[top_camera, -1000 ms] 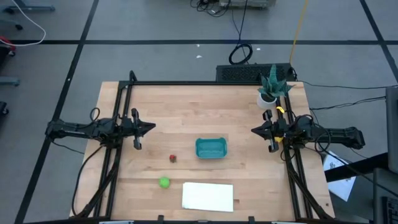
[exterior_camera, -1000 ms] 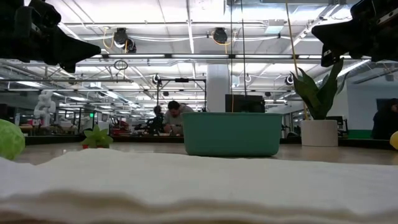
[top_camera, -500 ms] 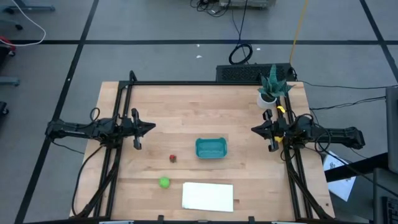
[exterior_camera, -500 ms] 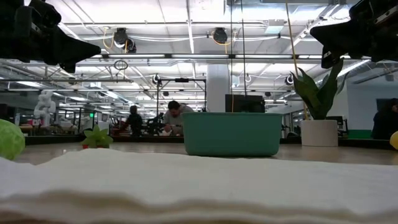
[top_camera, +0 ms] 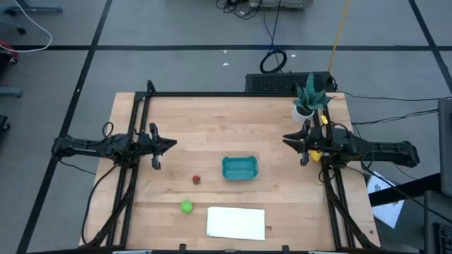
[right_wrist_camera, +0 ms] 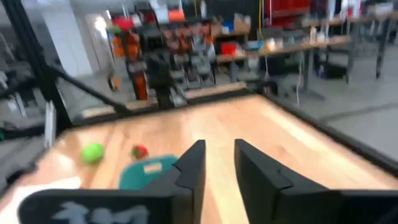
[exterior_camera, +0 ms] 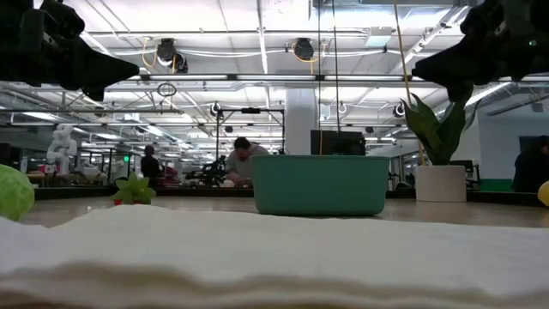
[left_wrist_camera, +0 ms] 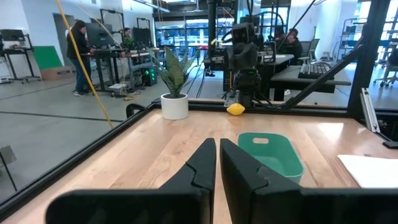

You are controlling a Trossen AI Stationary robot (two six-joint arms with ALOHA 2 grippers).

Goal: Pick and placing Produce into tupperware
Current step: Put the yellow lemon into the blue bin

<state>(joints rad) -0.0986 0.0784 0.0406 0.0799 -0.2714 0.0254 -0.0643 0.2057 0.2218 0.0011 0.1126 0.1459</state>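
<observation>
The teal tupperware (top_camera: 239,167) stands on the wooden table near its middle. A small dark red fruit (top_camera: 196,179) lies to its left, and a green ball (top_camera: 186,207) lies nearer the front edge. The yellow lemon (left_wrist_camera: 236,109) rests on the table by the right arm's base. My left gripper (top_camera: 173,144) hangs shut above the table's left side, pointing level at the middle. At the right side, above the table, my right gripper (top_camera: 284,139) also points level at the middle. A gap shows between its fingers (right_wrist_camera: 193,163), and nothing is in it.
A flat white sheet (top_camera: 236,223) lies at the front edge, right of the green ball. A potted plant (top_camera: 308,99) stands at the far right corner. A black frame (top_camera: 233,94) runs along the table's edges. Bare wood lies between the two grippers.
My right gripper has risen and shifted a little toward the table's far edge, with its fingers swinging that way too. The fruits and the tupperware have stayed where they were.
</observation>
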